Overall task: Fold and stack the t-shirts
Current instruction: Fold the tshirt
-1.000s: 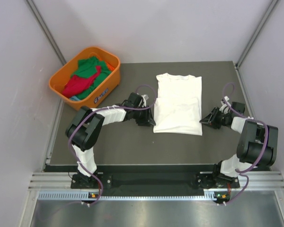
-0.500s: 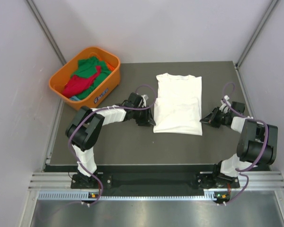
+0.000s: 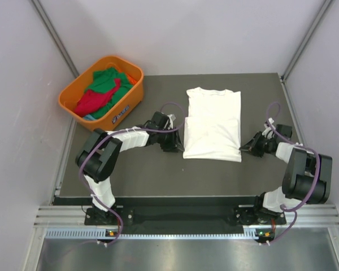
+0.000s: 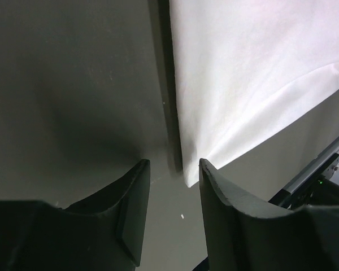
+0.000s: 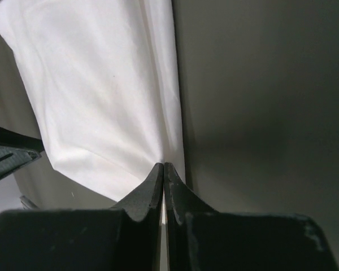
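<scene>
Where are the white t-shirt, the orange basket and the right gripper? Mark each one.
white t-shirt (image 3: 213,124): top external view, middle of the folded cloth.
orange basket (image 3: 127,103): top external view, its labelled side wall.
right gripper (image 5: 164,168): right wrist view, closed fingertips at the shirt's edge.

We count three t-shirts, namely one white t-shirt (image 3: 213,124), one green t-shirt (image 3: 104,79) and one red t-shirt (image 3: 90,101), plus one orange basket (image 3: 124,62), one table (image 3: 158,169), and two grippers, the left gripper (image 3: 178,138) and the right gripper (image 3: 244,148).
</scene>
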### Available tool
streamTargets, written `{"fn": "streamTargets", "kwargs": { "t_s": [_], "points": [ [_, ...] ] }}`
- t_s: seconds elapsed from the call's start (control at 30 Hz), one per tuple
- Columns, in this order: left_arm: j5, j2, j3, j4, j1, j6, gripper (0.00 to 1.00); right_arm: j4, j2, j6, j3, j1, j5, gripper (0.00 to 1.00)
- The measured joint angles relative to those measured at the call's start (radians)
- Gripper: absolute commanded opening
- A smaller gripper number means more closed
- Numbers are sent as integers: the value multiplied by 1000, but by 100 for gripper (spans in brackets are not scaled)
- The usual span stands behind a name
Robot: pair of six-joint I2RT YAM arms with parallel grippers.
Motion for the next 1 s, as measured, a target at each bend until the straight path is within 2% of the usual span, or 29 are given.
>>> {"fn": "streamTargets", "kwargs": {
  "t_s": [0.3, 0.67, 1.0],
  "points": [
    [2, -32, -5, -10, 0, -3, 46, 6, -19, 5, -51, -6, 20, 0],
    [10, -35, -33, -8, -4, -13, 47, -20, -92, 8, -48, -22, 27, 0],
    [27, -35, -42, 7, -24, -30, 47, -27, -95, 8, -51, -26, 58, 0]
  ]
}}
